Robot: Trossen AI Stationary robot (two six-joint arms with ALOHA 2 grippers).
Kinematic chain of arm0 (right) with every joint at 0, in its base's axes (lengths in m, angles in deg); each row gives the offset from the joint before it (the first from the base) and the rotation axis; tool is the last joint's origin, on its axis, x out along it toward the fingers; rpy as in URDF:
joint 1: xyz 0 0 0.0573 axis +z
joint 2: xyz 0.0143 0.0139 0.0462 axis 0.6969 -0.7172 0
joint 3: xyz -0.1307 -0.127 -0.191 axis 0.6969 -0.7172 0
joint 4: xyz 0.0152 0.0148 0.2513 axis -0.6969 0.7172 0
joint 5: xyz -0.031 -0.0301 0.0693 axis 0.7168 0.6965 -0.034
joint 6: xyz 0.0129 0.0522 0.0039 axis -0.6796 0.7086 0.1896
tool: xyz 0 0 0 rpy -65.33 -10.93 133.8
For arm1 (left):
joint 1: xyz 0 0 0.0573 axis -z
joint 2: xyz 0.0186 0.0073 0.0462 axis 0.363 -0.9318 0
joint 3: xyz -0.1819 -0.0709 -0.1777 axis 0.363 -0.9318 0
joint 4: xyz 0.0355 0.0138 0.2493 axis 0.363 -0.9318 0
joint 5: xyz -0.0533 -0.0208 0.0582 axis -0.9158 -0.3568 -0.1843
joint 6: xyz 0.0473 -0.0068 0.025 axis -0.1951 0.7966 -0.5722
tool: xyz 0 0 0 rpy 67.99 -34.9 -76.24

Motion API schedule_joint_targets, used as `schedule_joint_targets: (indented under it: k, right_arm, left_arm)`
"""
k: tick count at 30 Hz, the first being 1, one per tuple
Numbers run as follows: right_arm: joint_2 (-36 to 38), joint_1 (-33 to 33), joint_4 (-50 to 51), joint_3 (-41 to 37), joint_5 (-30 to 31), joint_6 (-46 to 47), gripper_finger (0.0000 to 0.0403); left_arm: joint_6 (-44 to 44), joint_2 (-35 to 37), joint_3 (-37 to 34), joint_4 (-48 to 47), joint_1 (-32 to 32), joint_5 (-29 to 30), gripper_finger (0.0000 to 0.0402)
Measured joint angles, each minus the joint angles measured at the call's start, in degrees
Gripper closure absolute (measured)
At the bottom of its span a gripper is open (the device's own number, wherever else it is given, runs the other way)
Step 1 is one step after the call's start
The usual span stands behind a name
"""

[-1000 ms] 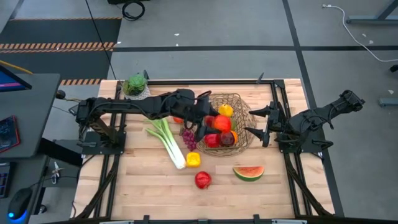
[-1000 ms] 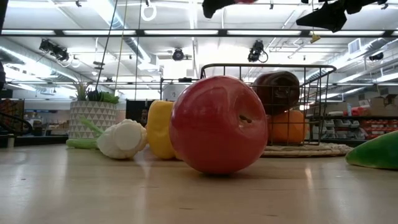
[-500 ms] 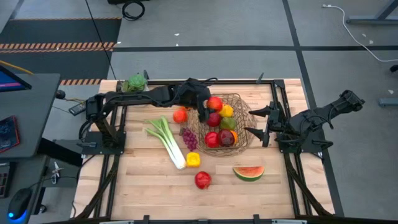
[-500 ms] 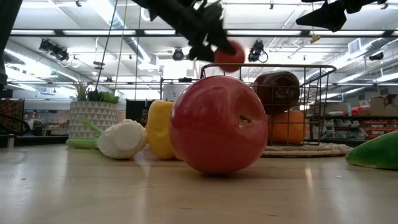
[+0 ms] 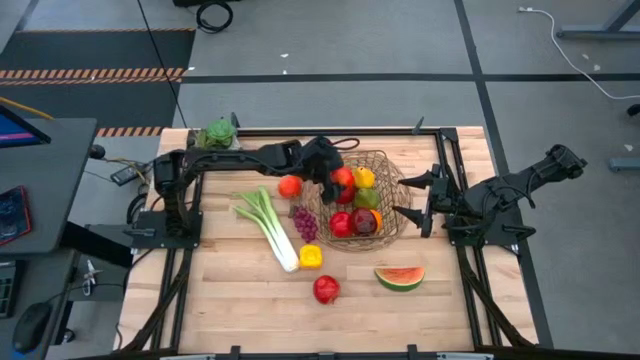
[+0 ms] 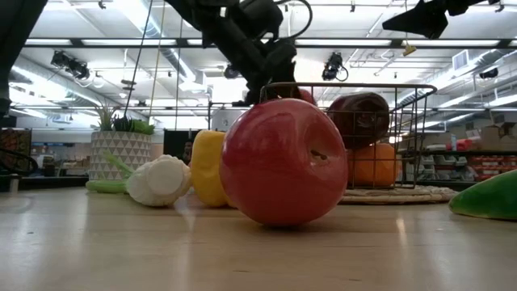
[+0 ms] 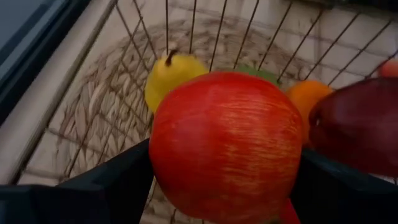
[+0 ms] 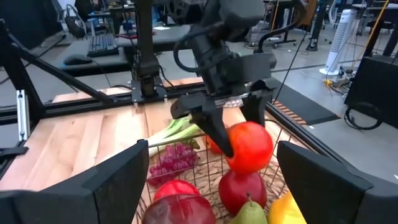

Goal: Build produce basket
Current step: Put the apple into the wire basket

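High view: the basket [image 5: 385,190] sits on the bench near the middle of its far edge, toward the right side. Inside lie a yellow pear [image 5: 364,177], a green fruit [image 5: 367,197], a red apple [image 5: 341,223], a dark red apple [image 5: 365,222] and an orange [image 5: 376,215] by the near rim. The left gripper [image 5: 338,182] reaches over the basket's left rim and clamps another red apple [image 5: 343,178] between its fingers [image 8: 209,127] — the right wrist view shows that apple held just above the fruit already in the basket, and the left wrist view has it filling the space between the two dark fingers with the pear behind it.

Outside the basket, a red-orange [image 5: 290,185] apple lies just left of the rim, purple grapes [image 5: 303,222] near it toward the front, and a leek [image 5: 268,226] lies slantwise left of the grapes. A yellow pepper [image 5: 311,257] rests at the leek's white end, a red apple [image 5: 326,289] sits closer to the front edge, and a watermelon slice [image 5: 400,277] lies front-right of the basket. A potted plant [image 5: 217,137] stands at the far left corner.

The right gripper [image 5: 418,204] waits just off the basket's right rim — fingers spread, nothing in them.
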Motion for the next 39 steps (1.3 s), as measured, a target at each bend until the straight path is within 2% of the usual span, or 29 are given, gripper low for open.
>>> schedule_joint_targets:
  k: [4, 14, 21, 26, 31, 39]
  right_arm:
    - [0.00, -0.04, 0.00, 0.00, -0.01, -0.28, 0.0045]
    - [0.00, -0.04, 0.08, 0.00, -0.01, -0.15, 0.0045]
    - [0.00, -0.04, 0.58, 0.00, -0.02, -0.24, 0.0045]
    - [0.00, -0.04, 1.89, 0.00, -0.01, 0.90, 0.0045]
    - [-0.05, 0.00, 2.28, 0.00, -0.01, 1.38, 0.0045]
    - [-0.73, -0.01, 2.12, 0.00, 0.01, 1.85, 0.0045]
  left_arm:
    - [0.01, -0.76, 0.03, -0.56, -0.56, 0.05, 0.0071]
    - [-0.20, -0.64, 1.42, -2.17, -1.10, 0.45, 0.0008]
    - [-4.65, 1.17, 11.70, -16.96, -1.48, 0.81, 0.0011]
    - [-7.89, 1.91, 17.11, -32.59, -1.46, 0.92, 0.0012]
    - [-8.02, 3.05, 14.40, -40.18, -1.73, 2.81, 0.0012]
    - [-6.04, 8.05, 2.74, -36.06, -3.32, 6.57, 0.0012]
